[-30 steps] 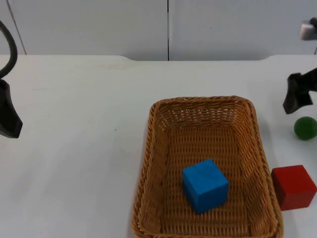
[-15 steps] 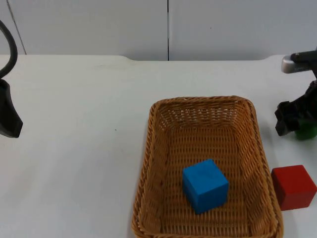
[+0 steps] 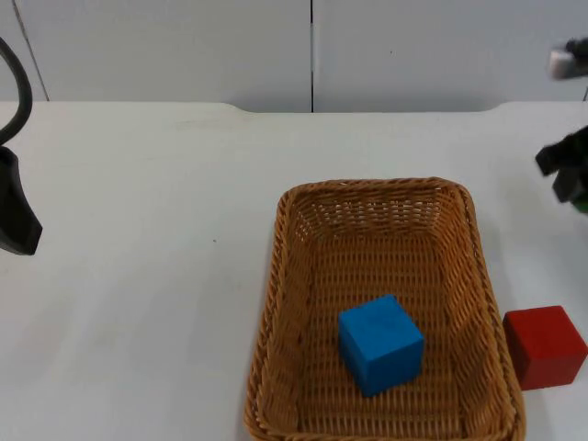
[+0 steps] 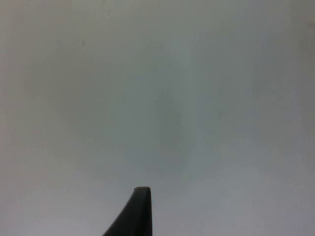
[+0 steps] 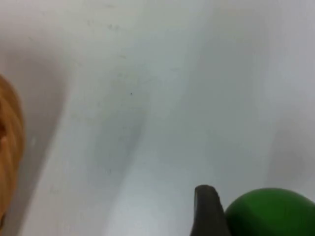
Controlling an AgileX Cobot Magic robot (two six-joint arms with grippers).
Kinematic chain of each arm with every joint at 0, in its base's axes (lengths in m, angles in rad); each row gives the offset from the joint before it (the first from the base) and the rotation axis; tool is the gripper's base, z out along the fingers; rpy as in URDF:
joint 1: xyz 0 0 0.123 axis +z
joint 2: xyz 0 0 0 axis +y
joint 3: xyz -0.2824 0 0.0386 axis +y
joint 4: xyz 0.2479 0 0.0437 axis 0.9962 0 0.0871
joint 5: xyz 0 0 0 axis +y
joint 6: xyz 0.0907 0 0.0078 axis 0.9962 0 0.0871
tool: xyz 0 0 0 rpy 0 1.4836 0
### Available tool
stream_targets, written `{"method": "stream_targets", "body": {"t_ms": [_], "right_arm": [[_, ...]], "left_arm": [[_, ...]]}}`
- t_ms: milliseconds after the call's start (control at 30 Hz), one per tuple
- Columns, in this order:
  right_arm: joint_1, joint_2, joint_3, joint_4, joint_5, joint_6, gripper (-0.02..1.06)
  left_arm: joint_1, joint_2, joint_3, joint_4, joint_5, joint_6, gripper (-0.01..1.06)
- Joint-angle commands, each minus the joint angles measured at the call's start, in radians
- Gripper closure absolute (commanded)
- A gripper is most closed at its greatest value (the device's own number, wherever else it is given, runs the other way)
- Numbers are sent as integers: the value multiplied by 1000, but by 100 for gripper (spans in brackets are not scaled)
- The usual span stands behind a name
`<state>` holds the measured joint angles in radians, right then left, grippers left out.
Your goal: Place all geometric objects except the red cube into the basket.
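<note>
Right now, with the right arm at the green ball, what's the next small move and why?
Probably carry the green ball across toward the basket. The right gripper sits at the table's right edge with the ball against its fingertip, seemingly held. The blue cube is already in the basket, and the red cube stays on the table beside it. The left gripper waits over bare table.

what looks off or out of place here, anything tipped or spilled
Nothing stands out. The blue cube sits in the upright basket, the red cube on the table beside it, and the green ball is at the right gripper.
</note>
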<state>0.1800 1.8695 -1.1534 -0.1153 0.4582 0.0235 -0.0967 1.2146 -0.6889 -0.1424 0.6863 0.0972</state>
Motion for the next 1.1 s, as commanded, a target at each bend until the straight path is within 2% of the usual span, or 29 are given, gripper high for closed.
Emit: {"method": "stream_targets", "body": {"t_ms": [0, 167, 300, 467, 567, 600, 767, 933, 1067], "right_arm": [[4, -99, -6, -14, 92, -8, 104], [4, -217, -6, -14, 168, -8, 104], [4, -267, -6, -11, 178, -10, 104], [43, -277, -19, 56, 208, -70, 105], [145, -244, -62, 96, 215, -80, 105], [145, -244, -62, 96, 215, -80, 105], [317, -120, -163, 103, 230, -79, 105], [405, -4, -229, 101, 199, -77, 105], [431, 63, -246, 101, 148, -77, 105]], "left_arm": [[4, -7, 6, -3, -10, -4, 0], [4, -7, 6, -3, -10, -4, 0], [4, -7, 6, -3, -10, -4, 0], [4, -7, 6, -1, -10, -4, 0], [4, -7, 6, 1, -10, -4, 0], [4, -7, 6, 1, -10, -4, 0], [4, -7, 6, 1, -11, -4, 0], [4, -7, 6, 1, -11, -4, 0], [4, -7, 6, 1, -11, -4, 0]]}}
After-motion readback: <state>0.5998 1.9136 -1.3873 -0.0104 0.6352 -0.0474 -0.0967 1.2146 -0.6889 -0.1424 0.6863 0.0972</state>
